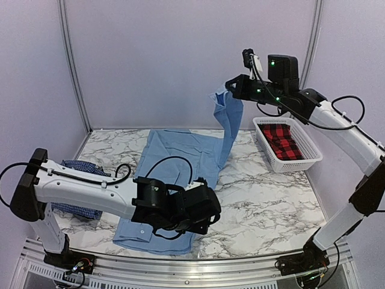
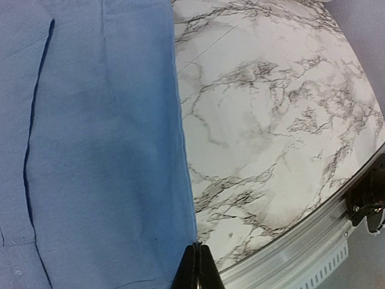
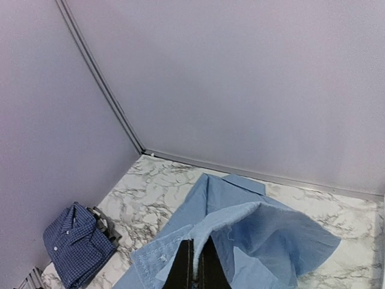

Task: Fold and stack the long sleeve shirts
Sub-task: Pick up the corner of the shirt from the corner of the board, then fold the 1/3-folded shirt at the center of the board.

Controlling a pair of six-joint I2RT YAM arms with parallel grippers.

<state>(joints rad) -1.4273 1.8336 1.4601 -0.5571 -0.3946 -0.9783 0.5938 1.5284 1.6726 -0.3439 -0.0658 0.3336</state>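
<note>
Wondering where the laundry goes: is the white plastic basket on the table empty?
No, a red and black checked cloth lies inside the white plastic basket.

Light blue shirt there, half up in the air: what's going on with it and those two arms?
Two robot arms are folding it. The right gripper is shut on one side of the light blue shirt and holds it high above the marble table; the left gripper appears to pinch its near edge down low. A dark blue checked shirt lies already folded at the left, and a white basket holds a red plaid cloth.
</note>
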